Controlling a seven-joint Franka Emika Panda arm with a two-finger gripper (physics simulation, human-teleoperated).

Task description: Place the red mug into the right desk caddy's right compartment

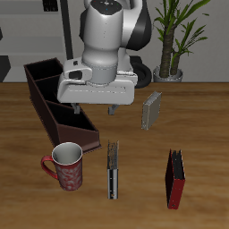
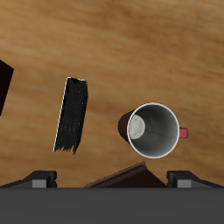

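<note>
Red mug with pale swirly pattern, red loop handle and light grey inside (image 1: 68, 166) standing upright on the wooden bench (image 1: 201, 121), near the bench's front edge, just beside the near end of the long dark maroon-brown desk caddy (image 1: 55, 106) but outside it. Not yet grasped. In the wrist view, mug (image 2: 154, 130) seen from above, mouth open, handle pointing away from the black book (image 2: 72, 115) standing upright beside it.

Gripper (image 1: 96, 111) hovering above the caddy's near sections, well above the bench, farther back than the mug. Jaws empty and spread fairly wide, judging by the two finger bases set far apart in the wrist view; nothing between them.

Right compartment (image 1: 46, 72), the squarish tall-walled section, apparently at the caddy's far end toward the bench's back edge; empty as far as visible.

Risks from here: descending off-centre over the rim and tipping the mug, or catching the handle with one finger and spinning it. Grip on the thin wall alone likely to slip or tilt on lifting. Close neighbours too: black book and caddy wall, either liable to be nudged on approach. On the carry, too low a lift likely to clip the sloping walls or dividers; release in the middle section an easy mistake.
</note>
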